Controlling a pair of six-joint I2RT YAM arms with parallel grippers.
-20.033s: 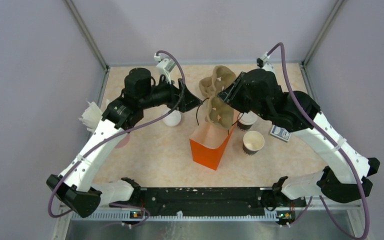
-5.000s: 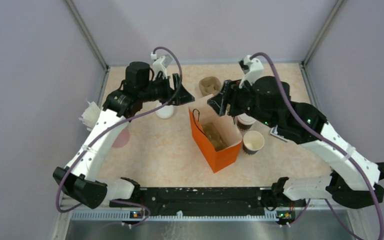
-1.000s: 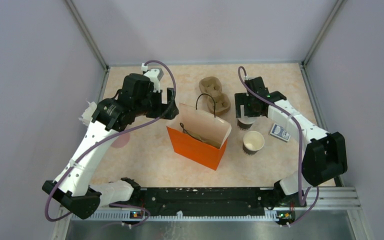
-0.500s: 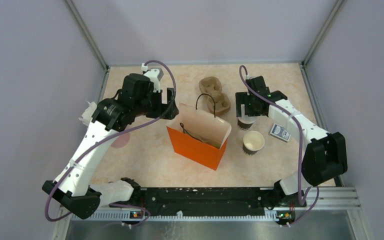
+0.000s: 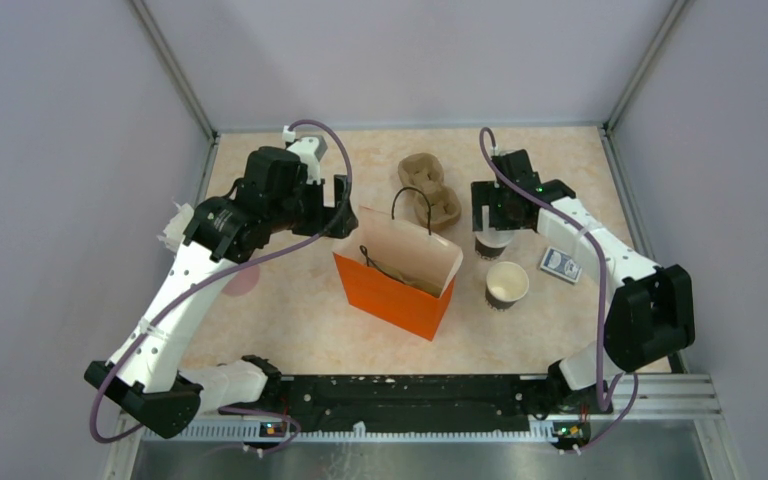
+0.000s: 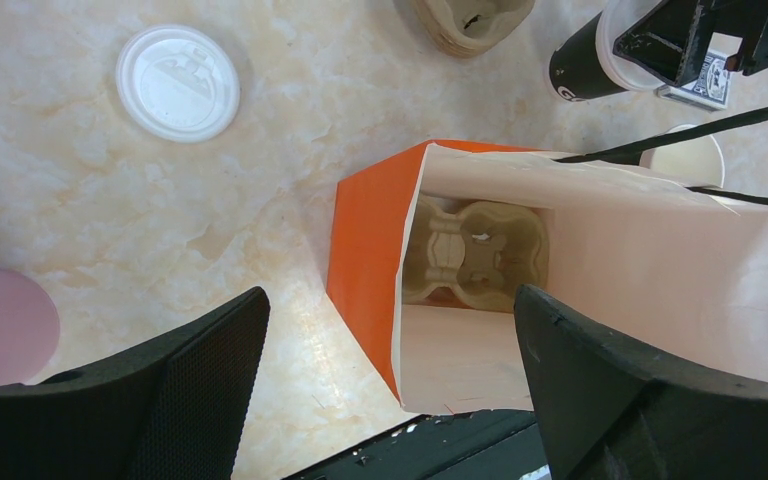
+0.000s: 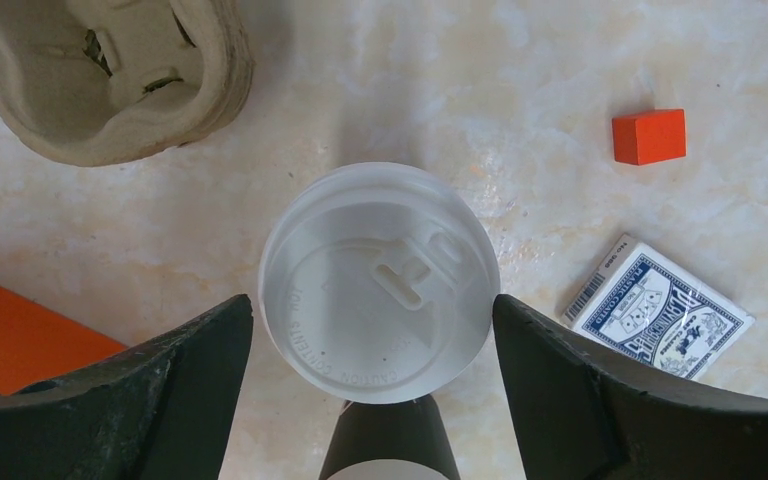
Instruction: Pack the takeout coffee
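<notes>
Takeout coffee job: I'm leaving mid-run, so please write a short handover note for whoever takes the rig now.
Left hand: open, above the orange bag, holding nothing.
Right hand: open, straddling the lidded coffee cup on the table, not gripping yet.
Done: bag stands open with a pulp tray at its bottom.
To do: close on the cup and lower it into the bag. A lidless cup stands nearby.

arms [image 5: 175, 290]: white links, black joints | cables [image 5: 600, 300]: purple | left claw [image 6: 390, 305]: black
</notes>
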